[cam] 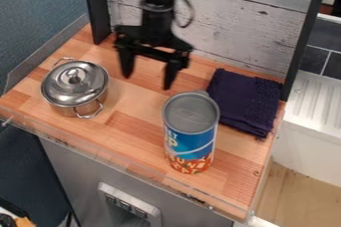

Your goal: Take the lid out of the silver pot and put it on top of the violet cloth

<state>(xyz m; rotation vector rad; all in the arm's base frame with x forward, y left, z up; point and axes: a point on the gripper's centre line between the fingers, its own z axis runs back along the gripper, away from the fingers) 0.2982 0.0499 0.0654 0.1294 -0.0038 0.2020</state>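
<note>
Lid (90, 82) on silver pot (73, 110), wooden counter (130, 101); fingers (172, 73) apart; whitewashed planks (243, 29) behind.

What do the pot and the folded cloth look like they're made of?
The silver lidded pot looks like polished metal, probably stainless steel, judging by its bright reflections. The dark violet folded cloth seems a matte woven fabric, perhaps cotton, with a rough, nubbly texture toward one side.

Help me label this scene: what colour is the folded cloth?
The cloth is dark violet, nearly navy, best seen in the camera view.
</note>
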